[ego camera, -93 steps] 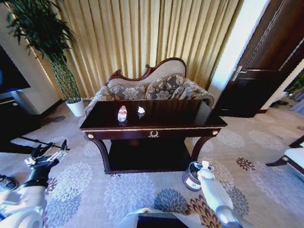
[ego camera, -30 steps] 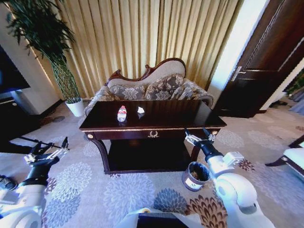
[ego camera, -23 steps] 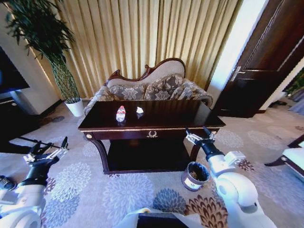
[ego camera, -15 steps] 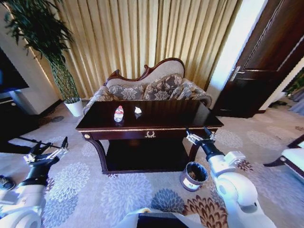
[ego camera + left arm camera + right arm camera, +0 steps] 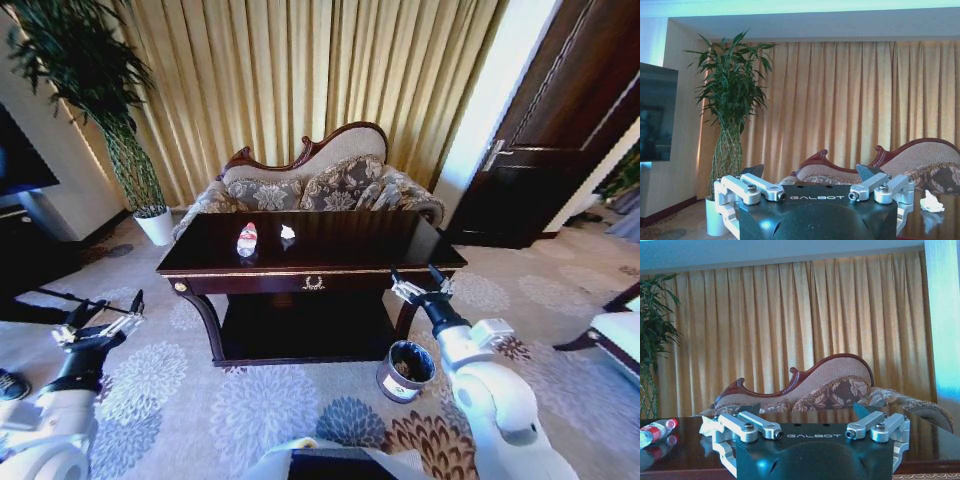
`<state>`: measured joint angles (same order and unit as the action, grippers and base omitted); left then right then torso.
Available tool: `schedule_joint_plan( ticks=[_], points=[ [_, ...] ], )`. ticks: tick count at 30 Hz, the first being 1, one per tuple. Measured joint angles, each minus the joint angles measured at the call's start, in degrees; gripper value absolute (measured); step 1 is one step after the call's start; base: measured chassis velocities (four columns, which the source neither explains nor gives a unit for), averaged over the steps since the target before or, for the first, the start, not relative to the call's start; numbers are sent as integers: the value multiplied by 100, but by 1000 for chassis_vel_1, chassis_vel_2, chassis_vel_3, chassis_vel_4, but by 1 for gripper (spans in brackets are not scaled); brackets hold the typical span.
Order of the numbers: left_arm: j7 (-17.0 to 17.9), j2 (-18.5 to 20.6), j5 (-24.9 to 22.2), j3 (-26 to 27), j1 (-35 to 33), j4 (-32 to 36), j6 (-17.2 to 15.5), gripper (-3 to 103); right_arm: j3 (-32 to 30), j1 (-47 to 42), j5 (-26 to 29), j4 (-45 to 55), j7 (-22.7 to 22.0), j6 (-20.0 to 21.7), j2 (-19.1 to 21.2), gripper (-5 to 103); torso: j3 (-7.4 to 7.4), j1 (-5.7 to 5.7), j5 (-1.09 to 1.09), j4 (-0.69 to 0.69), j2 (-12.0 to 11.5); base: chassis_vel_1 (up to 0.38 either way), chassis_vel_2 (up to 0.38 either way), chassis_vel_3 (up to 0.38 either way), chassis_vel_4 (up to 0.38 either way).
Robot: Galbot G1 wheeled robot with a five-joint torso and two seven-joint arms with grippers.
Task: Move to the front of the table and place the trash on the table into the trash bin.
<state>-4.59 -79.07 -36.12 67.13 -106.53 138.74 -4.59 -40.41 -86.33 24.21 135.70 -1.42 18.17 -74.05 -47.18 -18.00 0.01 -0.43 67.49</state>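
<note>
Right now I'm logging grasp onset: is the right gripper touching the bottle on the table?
Apart. In the head view the right gripper, jaws open, hangs before the table's front right corner, bare tabletop separating it from the bottle.

Head looks down; wrists level across table (image 5: 330, 240).

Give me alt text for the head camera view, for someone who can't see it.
A dark wooden table holds a small bottle and a paper wad. A round trash bin stands by its right leg. The left gripper and right gripper are both open, short of the table.
</note>
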Motion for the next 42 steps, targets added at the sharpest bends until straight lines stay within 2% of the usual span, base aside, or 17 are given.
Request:
schedule_joint_plan(
  ticks=[9,33,40,42],
  points=[
    [-3,-21,131,-84,45,-17,6,100,9,16,10,-23,0,12,8,100,1,2,-1,0,1,-46,42,46,-41],
    [-6,-26,140,-86,47,-11,11,100,22,-39,9,-38,-1,13,-13,100,0,0,-1,0,0,-147,136,143,-141],
    [-7,-28,132,-79,45,-2,15,100,130,28,16,-112,15,47,98,100,-1,-3,-1,0,-2,-91,99,89,-87],
    [-7,-28,131,-69,43,12,15,100,212,167,124,-217,16,172,187,100,-1,-3,-2,-1,-2,0,0,0,0]
  ],
)
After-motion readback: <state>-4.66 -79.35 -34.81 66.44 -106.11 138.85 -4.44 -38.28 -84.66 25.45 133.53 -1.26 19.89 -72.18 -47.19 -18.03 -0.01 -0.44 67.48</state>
